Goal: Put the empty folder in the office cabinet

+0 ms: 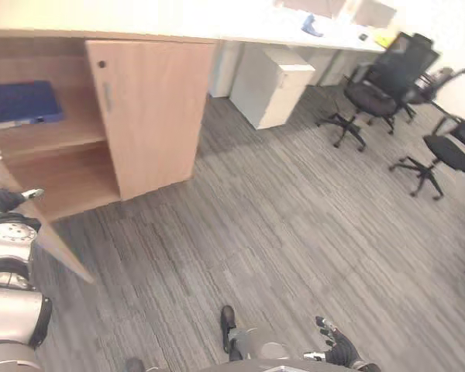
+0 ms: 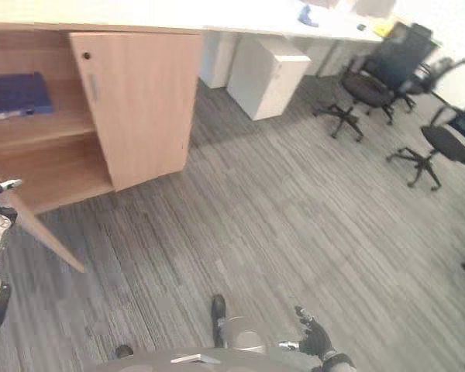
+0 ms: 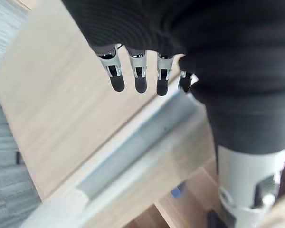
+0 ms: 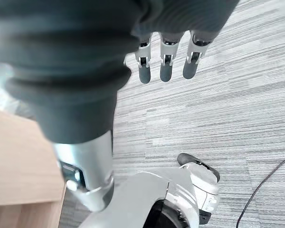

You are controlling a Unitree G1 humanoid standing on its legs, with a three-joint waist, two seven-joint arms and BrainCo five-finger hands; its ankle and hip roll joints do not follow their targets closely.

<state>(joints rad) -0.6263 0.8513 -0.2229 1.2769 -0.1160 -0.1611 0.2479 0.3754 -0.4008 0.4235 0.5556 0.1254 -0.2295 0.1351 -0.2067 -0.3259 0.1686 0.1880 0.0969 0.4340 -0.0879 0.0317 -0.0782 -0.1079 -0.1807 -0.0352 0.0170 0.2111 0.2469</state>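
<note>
Left eye view: the blue folder (image 1: 19,105) lies on the cabinet's upper shelf (image 1: 54,136). Left hand (image 3: 137,76), fingers relaxed and empty, is at the open door (image 1: 50,236). Right hand (image 4: 166,64) hangs loose, empty. Push squarely beside the handle (image 3: 133,152); clear fingers before closure.

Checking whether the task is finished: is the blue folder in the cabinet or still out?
In. The blue folder lies flat on the upper shelf of the cabinet, whose left door stands open.
</note>
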